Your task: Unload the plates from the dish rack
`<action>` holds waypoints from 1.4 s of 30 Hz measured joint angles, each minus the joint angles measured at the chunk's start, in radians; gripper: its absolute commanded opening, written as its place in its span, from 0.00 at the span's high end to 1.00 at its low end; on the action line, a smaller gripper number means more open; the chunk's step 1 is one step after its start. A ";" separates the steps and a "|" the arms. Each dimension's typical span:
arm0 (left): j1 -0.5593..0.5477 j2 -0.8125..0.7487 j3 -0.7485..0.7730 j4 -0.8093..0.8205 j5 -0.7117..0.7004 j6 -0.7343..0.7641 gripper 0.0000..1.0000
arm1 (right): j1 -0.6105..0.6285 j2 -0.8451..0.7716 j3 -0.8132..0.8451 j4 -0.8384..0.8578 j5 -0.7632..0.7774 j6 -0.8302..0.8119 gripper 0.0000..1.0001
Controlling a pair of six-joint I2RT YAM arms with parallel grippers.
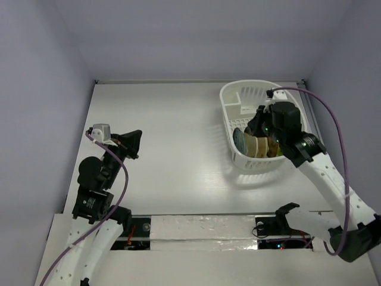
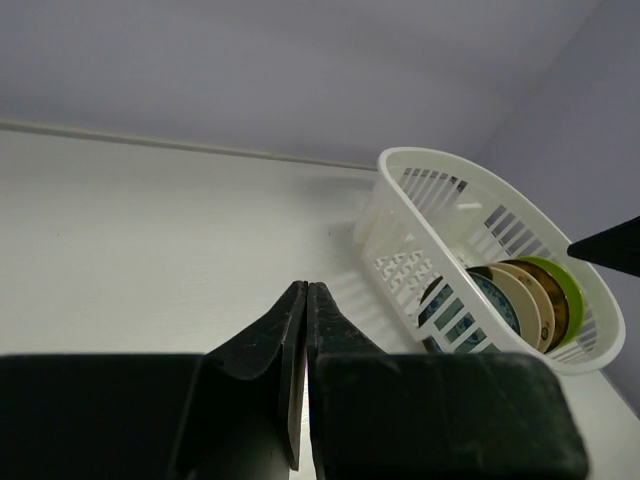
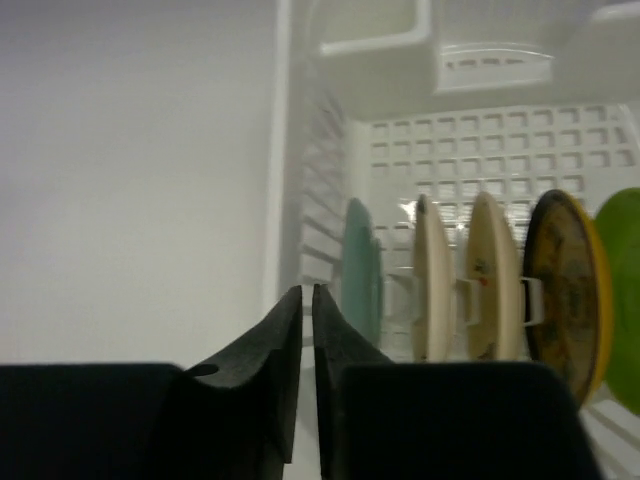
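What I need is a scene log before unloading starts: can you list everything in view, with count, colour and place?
table: 1, white, under everything.
rack: 1, white, far right of the table.
teal plate: 1, teal, on edge in the rack's near half, left end of the row.
cream plates: 2, cream, next in the row.
amber plate: 1, amber, fourth in the row.
lime plate: 1, lime green, right end of the row.
cables: 2, purple, one along each arm.
left fingers: black, shut, empty, over the table's left side.
right fingers: black, shut, empty, over the rack by the plates.
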 measured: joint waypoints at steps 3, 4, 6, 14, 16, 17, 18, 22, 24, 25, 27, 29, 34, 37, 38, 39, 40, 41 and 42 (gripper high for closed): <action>0.000 0.000 0.000 -0.006 -0.016 0.003 0.72 | 0.015 0.063 0.000 -0.012 0.086 -0.008 0.60; 0.000 0.001 0.000 -0.007 -0.019 0.003 0.68 | 0.022 0.079 0.003 -0.017 0.109 -0.013 0.58; 0.000 0.005 0.000 -0.009 -0.023 0.006 0.62 | 0.053 0.128 0.018 -0.027 0.161 -0.016 0.55; 0.000 0.012 0.000 -0.024 -0.041 0.006 0.57 | 0.148 0.275 0.034 -0.079 0.292 -0.037 0.50; 0.000 0.012 0.000 -0.026 -0.043 0.006 0.57 | 0.151 0.303 0.040 -0.097 0.325 -0.042 0.51; 0.000 0.012 0.000 -0.027 -0.044 0.006 0.57 | 0.153 0.315 0.040 -0.101 0.339 -0.043 0.51; 0.000 0.012 0.000 -0.028 -0.044 0.006 0.57 | 0.155 0.327 0.040 -0.108 0.357 -0.045 0.52; 0.000 0.011 0.000 -0.028 -0.045 0.006 0.57 | 0.169 0.360 0.040 -0.127 0.416 -0.046 0.59; 0.000 0.011 0.000 -0.029 -0.045 0.006 0.57 | 0.170 0.375 0.040 -0.131 0.435 -0.047 0.64; 0.000 0.010 0.000 -0.029 -0.044 0.006 0.57 | 0.171 0.381 0.040 -0.130 0.441 -0.048 0.66; 0.000 0.009 0.000 -0.029 -0.045 0.006 0.57 | 0.176 0.399 0.040 -0.131 0.458 -0.049 0.73; 0.000 0.006 0.000 -0.031 -0.044 0.006 0.57 | 0.186 0.421 0.045 -0.136 0.477 -0.050 0.76; -0.006 -0.003 0.000 -0.032 -0.045 0.006 0.57 | 0.231 0.470 0.078 -0.165 0.547 -0.055 0.84; -0.007 -0.004 0.000 -0.034 -0.045 0.006 0.57 | 0.257 0.480 0.100 -0.203 0.596 -0.067 0.90; -0.007 -0.005 0.000 -0.034 -0.045 0.006 0.57 | 0.263 0.483 0.110 -0.215 0.618 -0.071 0.92; -0.007 -0.006 0.000 -0.034 -0.045 0.006 0.57 | 0.268 0.487 0.119 -0.226 0.632 -0.071 0.94; -0.007 -0.007 0.000 -0.034 -0.045 0.006 0.57 | 0.273 0.492 0.130 -0.232 0.645 -0.071 0.94; -0.007 -0.010 0.000 -0.034 -0.045 0.006 0.57 | 0.280 0.497 0.142 -0.236 0.660 -0.071 0.96; -0.007 -0.012 0.000 -0.034 -0.045 0.006 0.57 | 0.285 0.502 0.152 -0.241 0.672 -0.070 0.98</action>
